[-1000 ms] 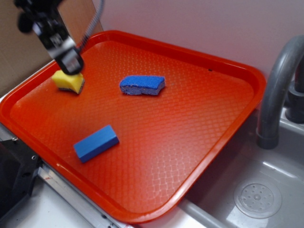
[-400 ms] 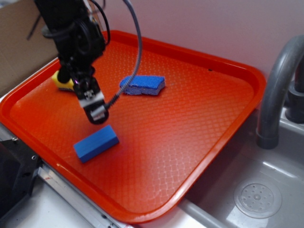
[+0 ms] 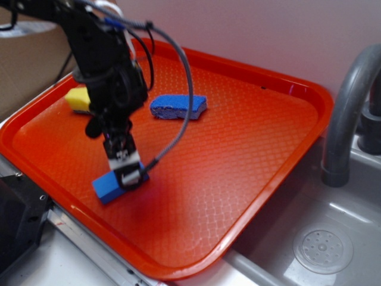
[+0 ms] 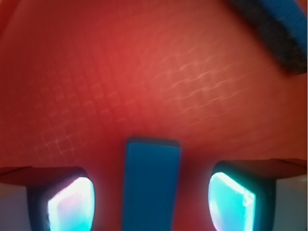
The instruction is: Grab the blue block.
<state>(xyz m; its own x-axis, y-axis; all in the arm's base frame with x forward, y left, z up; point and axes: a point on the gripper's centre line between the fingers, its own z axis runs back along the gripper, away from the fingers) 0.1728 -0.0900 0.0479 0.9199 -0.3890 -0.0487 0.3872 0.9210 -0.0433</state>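
Note:
The blue block lies flat on the orange tray near its front left edge. My gripper is down over the block's right half. In the wrist view the block lies lengthwise between my two fingers, with a gap of tray on each side of it. The jaws are open and do not touch it.
A blue sponge with a grey underside lies at the tray's middle back and shows in the wrist view's top right corner. A yellow sponge lies at the back left. A grey faucet and sink stand to the right.
My gripper moved from over the yellow sponge at the back left forward and down across the tray until it straddles the blue block. The block and sponges have not moved.

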